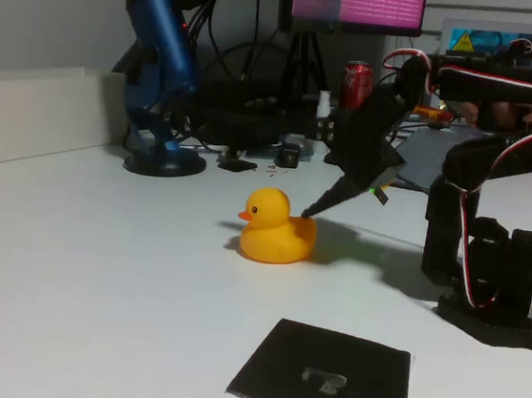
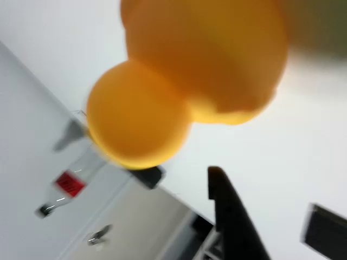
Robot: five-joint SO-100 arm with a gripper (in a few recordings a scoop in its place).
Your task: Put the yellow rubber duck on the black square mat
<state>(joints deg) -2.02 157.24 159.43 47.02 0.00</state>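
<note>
Gripper at the duck's tail, mat unoccupied.

Fixed view, near to far: the black square mat (image 1: 327,379) lies flat at the front of the white table (image 1: 95,266), nothing on it. Behind it and a little to picture left, well apart, the yellow rubber duck (image 1: 275,227) sits upright, beak pointing picture left. The gripper (image 1: 315,207) comes down from picture right, its tip at the duck's tail end; contact likely, not certain. In the wrist view the duck looms close and blurred, one dark finger (image 2: 230,216) beside it. The jaws are apart, not closed on the duck. Key relation: duck lies directly ahead of the gripper, its long axis in line with the approach. Beyond: blue microphone (image 1: 157,62), red can (image 1: 357,83).
</note>
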